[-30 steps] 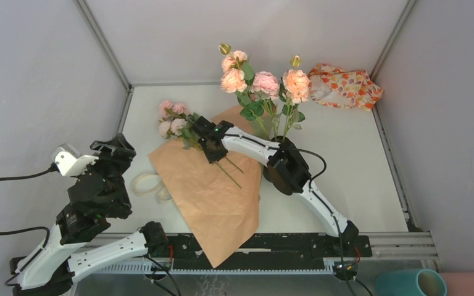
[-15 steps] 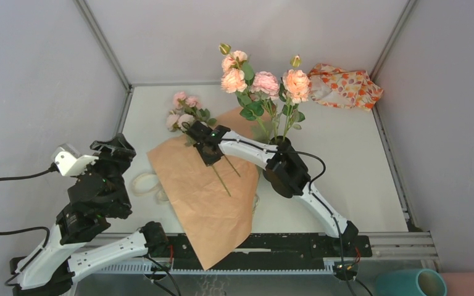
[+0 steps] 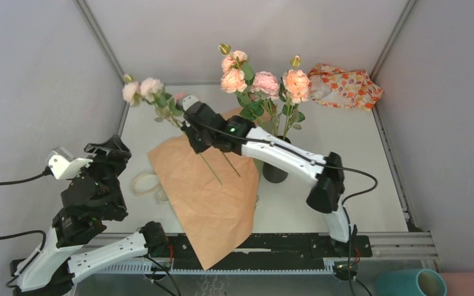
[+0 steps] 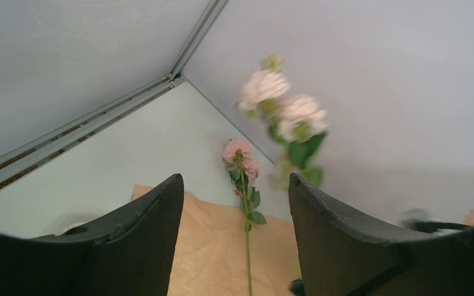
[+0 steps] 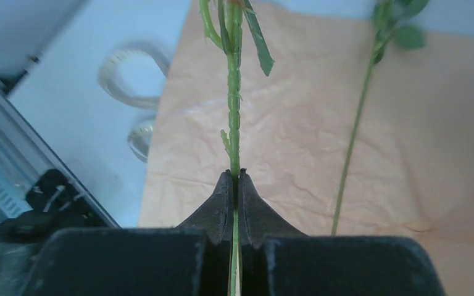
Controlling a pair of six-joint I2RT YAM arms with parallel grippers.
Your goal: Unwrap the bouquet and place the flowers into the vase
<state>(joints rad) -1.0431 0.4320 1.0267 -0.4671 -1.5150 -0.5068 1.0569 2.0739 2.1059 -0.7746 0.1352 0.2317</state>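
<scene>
Two rose stems are showing outside the vase (image 3: pixel 275 172).

Right gripper (image 5: pixel 234 176) is clamping shut on one of them. The held stem (image 5: pixel 233 117) is thin, green and knobbly, with a narrow leaf hanging off it higher up. Its pale pink blooms (image 3: pixel 141 90) are standing high at the far left, near the corner post, with a small yellow-green bud beside them. Its lower end is trailing over the paper.

The loose stem (image 5: pixel 350 154) is lying flat on the paper wrap (image 3: pixel 213 197), beside the held one and apart from it. Its small deeper-pink head (image 4: pixel 237 150) is resting on bare table past the paper's far edge.

The wrap is lying open, orange-brown and creased, with its near corner hanging over the table's front rail. Cream ribbon (image 3: pixel 145 184) is lying in loose loops just beside its left edge.

The vase is standing upright just right of the paper, matte black and cylindrical. It is holding peach and pink roses (image 3: pixel 265 81) with green leaves and two closed yellowish buds on top. The right arm is crossing in front of its rim.

Left gripper (image 4: pixel 234 182) is hovering at the table's left side with its jaws standing wide apart and nothing between them.

Patterned cloth (image 3: pixel 344 86) is lying bunched in the far right corner.
</scene>
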